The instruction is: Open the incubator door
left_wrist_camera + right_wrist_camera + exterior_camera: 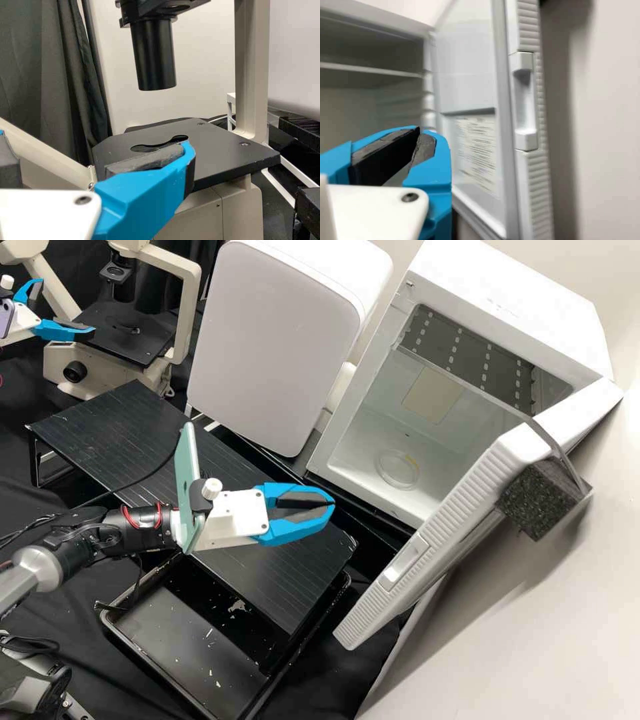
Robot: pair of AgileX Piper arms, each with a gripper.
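The white incubator [527, 300] stands with its door [460, 503] swung wide, the inside in view. On the door's ribbed edge is the recessed handle [405, 563]. My right gripper [333, 503], shut with nothing held, is over the black platform, left of the door and apart from it. In the right wrist view, the right gripper's tips [419, 131] meet in front of the chamber, beside the door [467, 75] and its handle [525, 102]. My left gripper [67, 307] stands open by the microscope; in its own wrist view, the left gripper [95, 150] is before the microscope stage.
A second white appliance [273, 340] stands beside the incubator. The microscope [189, 313] is at the back left. A black slatted platform [133, 430] and a black tray [180, 633] lie below. A dark foam block [540, 500] touches the door's outer side. A clear dish [398, 470] lies inside the incubator.
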